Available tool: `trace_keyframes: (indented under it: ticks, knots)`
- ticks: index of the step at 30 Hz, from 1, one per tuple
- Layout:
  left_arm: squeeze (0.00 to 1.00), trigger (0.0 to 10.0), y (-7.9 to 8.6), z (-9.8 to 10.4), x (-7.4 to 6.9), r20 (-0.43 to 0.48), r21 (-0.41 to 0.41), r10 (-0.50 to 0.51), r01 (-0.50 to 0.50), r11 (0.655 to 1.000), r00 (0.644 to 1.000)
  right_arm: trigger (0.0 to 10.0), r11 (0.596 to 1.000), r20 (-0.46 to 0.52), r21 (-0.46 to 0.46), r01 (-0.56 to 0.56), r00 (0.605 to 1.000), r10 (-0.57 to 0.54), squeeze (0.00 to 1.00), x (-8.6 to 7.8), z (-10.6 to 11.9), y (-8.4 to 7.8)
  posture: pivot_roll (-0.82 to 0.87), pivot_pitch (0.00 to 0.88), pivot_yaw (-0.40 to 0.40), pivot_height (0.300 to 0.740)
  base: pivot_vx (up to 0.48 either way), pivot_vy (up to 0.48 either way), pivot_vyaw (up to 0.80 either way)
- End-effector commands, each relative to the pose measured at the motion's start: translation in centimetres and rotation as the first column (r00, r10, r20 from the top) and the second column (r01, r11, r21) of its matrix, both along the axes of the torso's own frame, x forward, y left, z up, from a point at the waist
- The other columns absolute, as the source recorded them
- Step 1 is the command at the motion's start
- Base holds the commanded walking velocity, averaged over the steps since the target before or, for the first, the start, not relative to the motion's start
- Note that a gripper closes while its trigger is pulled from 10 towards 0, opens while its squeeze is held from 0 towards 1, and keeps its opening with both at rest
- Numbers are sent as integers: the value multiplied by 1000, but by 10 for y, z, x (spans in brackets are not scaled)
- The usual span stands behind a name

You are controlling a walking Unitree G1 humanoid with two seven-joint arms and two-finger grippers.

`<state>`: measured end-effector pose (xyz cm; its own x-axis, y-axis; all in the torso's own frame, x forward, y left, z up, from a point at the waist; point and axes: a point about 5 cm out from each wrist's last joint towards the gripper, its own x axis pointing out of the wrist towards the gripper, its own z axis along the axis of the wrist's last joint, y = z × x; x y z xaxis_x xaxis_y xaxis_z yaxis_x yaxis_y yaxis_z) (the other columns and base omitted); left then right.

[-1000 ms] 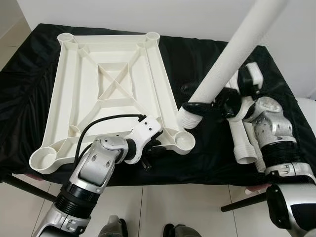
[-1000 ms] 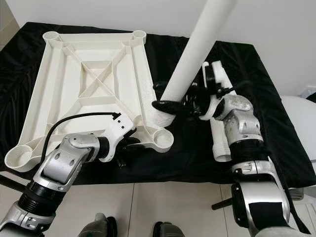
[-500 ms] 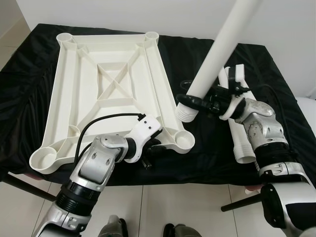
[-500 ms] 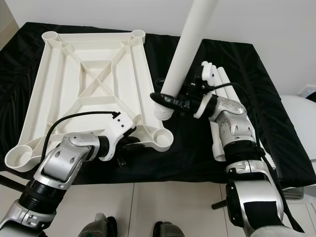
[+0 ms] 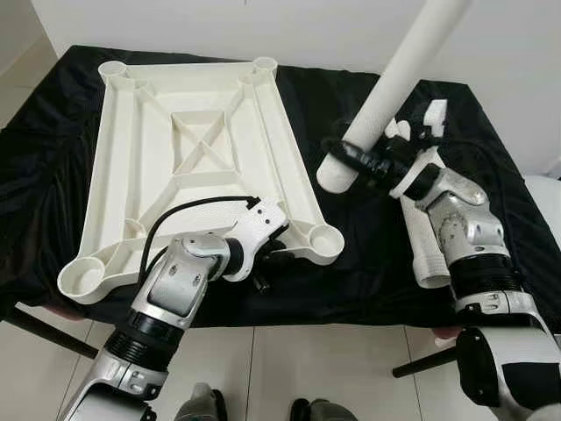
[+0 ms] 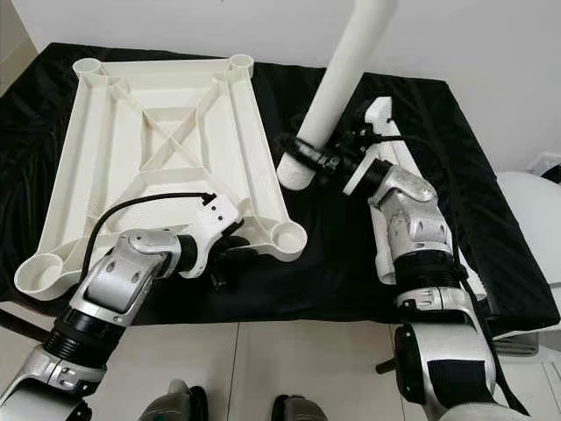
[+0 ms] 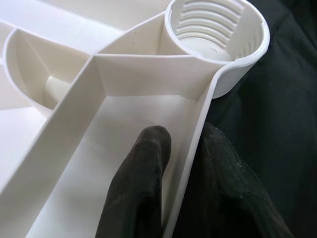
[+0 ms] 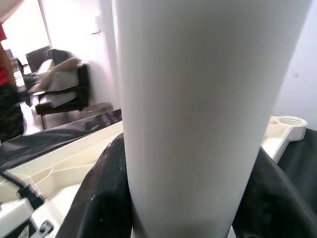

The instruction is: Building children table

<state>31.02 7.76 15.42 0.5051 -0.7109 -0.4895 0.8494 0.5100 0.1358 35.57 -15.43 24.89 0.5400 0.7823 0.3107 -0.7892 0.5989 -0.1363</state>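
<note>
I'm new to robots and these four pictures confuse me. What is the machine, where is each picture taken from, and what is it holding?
This is a humanoid robot with two silver arms, each ending in two black fingers. The two wide pictures come from cameras on its head, looking down at a table draped in black cloth. On it lies a white plastic tabletop, upside down, with a round socket at each corner.

The close pictures come from cameras on the wrists. In the left wrist view, the left gripper pinches the tabletop's rim close to the threaded corner socket. The right gripper is closed around a long white table leg, held tilted above the cloth. More legs lie on the cloth under the right arm.
</note>
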Motion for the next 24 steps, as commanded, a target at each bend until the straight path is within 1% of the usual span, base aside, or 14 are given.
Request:
trace_keyframes:
  ticks: [1,6,7,8,9,11,12,16,17,19,21,22,24]
  knots:
    - [0,10000,20,-22,11,48,112,248,-252,961,967,10000,999,-59,-3,50,997,-50,0,-1,-9,1,-1,122,-60,740,0,0,0]
    - [0,10000,23,-20,13,55,89,266,-270,959,962,10000,997,-83,-16,71,994,-72,0,-3,-16,2,-5,118,-62,740,0,0,0]
    - [0,10000,24,-15,15,72,48,278,-282,958,958,10000,996,-88,-6,86,992,-86,0,-4,-18,2,-6,115,-65,740,0,0,0]
    - [0,10000,25,-10,18,82,-9,302,-302,953,950,10000,993,-89,24,115,990,-113,0,-5,-20,2,-9,106,-68,740,0,0,0]
    - [0,10000,25,-10,18,82,-9,302,-302,953,950,10000,993,-89,24,115,990,-113,0,-5,-20,2,-9,106,-68,740,0,0,0]
    - [0,10000,28,-3,23,101,-81,354,-347,934,930,10000,984,-113,79,163,982,-153,0,-7,-24,1,-13,99,-69,740,0,0,0]
    - [0,10000,29,-1,25,108,-92,365,-357,930,925,10000,978,-128,99,182,977,-168,0,-7,-26,1,-14,98,-68,740,0,0,0]
    - [0,10000,28,0,27,136,-97,369,-358,929,919,10000,968,-158,118,220,967,-200,0,-8,-29,1,-15,96,-68,740,0,0,0]
    - [0,10000,25,3,28,170,-99,344,-331,938,923,10000,957,-204,139,253,953,-222,0,-9,-33,0,-20,93,-73,740,0,0,0]
    - [0,10000,24,4,28,186,-95,330,-317,944,926,10000,953,-218,143,266,948,-232,0,-9,-35,0,-25,94,-73,740,0,0,0]
    - [0,10000,20,7,27,231,-121,307,-285,951,923,10000,942,-246,160,294,936,-250,0,-10,-39,-2,-35,94,-71,740,0,0,0]
    - [0,10000,20,7,27,231,-121,307,-285,951,923,10000,942,-246,160,294,936,-250,0,-10,-39,-2,-35,94,-71,740,0,0,0]
    - [0,10000,16,8,26,246,-127,295,-271,954,923,10000,935,-225,147,323,931,-287,0,-12,-42,-5,-48,97,-58,740,0,0,0]
